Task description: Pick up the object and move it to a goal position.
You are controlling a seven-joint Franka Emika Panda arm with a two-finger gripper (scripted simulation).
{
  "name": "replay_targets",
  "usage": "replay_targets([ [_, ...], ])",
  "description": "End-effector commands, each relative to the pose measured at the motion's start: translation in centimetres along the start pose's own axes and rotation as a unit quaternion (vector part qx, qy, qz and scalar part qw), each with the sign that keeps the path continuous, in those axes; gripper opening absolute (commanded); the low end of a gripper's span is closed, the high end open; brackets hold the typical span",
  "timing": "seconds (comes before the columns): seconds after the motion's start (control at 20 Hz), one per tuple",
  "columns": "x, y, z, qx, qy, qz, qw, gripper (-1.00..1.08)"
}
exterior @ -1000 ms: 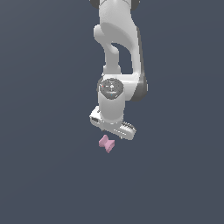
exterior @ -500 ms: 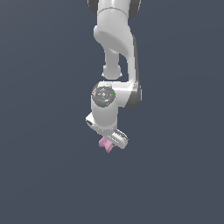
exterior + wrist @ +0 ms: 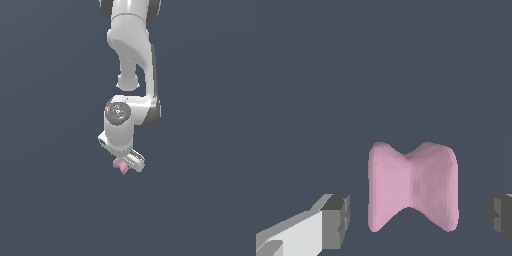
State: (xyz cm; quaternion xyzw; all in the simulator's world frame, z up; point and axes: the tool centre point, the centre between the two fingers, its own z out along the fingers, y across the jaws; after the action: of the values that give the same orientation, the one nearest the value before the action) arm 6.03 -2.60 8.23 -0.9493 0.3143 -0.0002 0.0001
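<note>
Compared with a second ago, the arm (image 3: 131,75) is sitting lower in the exterior view, and its wrist has come down over the pink block (image 3: 120,165), which stood fully clear below the hand then. Half a second ago the block was already partly covered; now most of it is still showing below the hand's lower edge, on the exterior view's left side of it.

The arm is rendering as smooth, glossy white shells with rounded joints and a dark circular cap on the wrist housing. The block is a matte, soft-edged pink solid, pinched at the middle and flaring to two lobes, like a bow tie. The ground (image 3: 50,200) is showing as a flat, even slate-blue plane with no texture.

In the wrist view the block (image 3: 413,187) is lying between the two fingers of the pincer (image 3: 418,217), one dark grey pad (image 3: 336,220) to one side and the other pad (image 3: 499,212) at the picture's edge. The pincer is standing wide open, holding nothing, with a visible gap between each pad and the block.
</note>
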Motion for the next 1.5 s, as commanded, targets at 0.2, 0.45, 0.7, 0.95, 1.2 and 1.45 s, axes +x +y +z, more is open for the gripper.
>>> replay_targets([
  [0.2, -0.1, 0.1, 3.2, 0.0, 0.0, 0.002, 1.0, 1.0],
  [0.45, 0.0, 0.1, 4.3, 0.0, 0.0, 0.002, 1.0, 1.0],
  [0.7, 0.1, 0.0, 4.2, 0.0, 0.0, 0.002, 1.0, -1.0],
  [0.95, 0.1, 0.0, 4.2, 0.0, 0.0, 0.002, 1.0, -1.0],
  [1.2, 0.2, 0.1, 4.1, 0.0, 0.0, 0.002, 1.0, -1.0],
  [1.45, 1.6, 1.1, 3.0, 0.0, 0.0, 0.002, 1.0, -1.0],
])
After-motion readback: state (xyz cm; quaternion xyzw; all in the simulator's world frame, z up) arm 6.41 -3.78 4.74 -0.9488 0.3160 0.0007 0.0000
